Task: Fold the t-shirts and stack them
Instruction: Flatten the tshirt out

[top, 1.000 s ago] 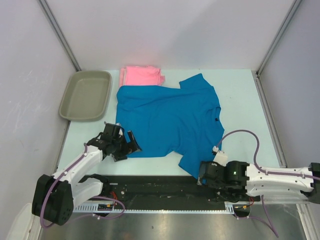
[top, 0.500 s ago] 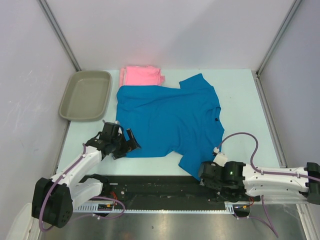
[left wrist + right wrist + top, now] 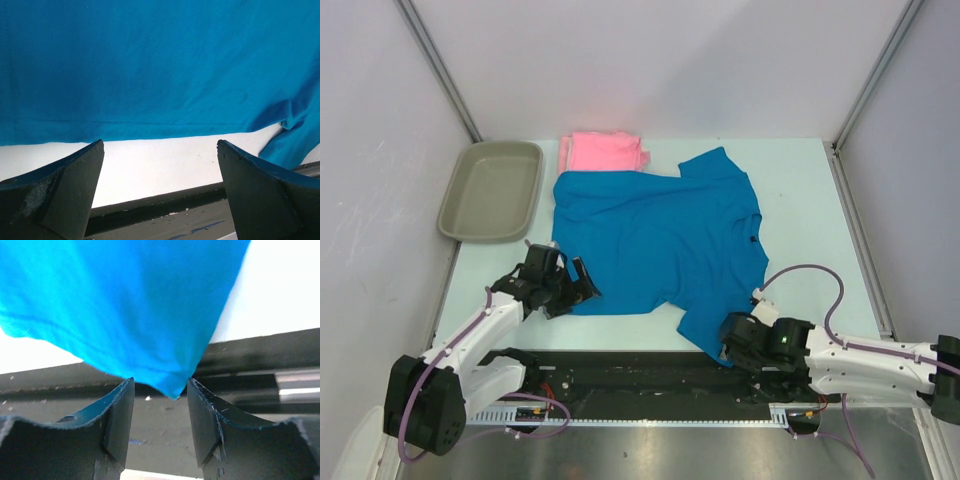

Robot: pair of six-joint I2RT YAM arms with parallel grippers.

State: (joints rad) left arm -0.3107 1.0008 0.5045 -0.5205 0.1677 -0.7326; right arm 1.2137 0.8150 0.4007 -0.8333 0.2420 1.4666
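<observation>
The bright blue t-shirt point(image 3: 655, 235) lies spread flat on the table, its lower right corner hanging over the near edge. A folded pink t-shirt point(image 3: 605, 152) sits behind it, partly under its top edge. My left gripper point(image 3: 582, 285) is open wide just off the blue t-shirt's lower left hem point(image 3: 150, 65), with bare table between its fingers point(image 3: 160, 145). My right gripper point(image 3: 725, 345) is at the lower right corner. Its jaws stand partly closed and apart, with the tip of the blue cloth point(image 3: 125, 300) dipping between the fingertips point(image 3: 161, 382).
A grey-beige tray point(image 3: 460, 215) stands at the back left. A black rail point(image 3: 620, 370) runs along the table's near edge under both grippers. Enclosure walls rise on the left, right and back.
My right gripper's jaws have narrowed around the blue t-shirt's corner and the arm has shifted slightly. The left arm has barely moved.
</observation>
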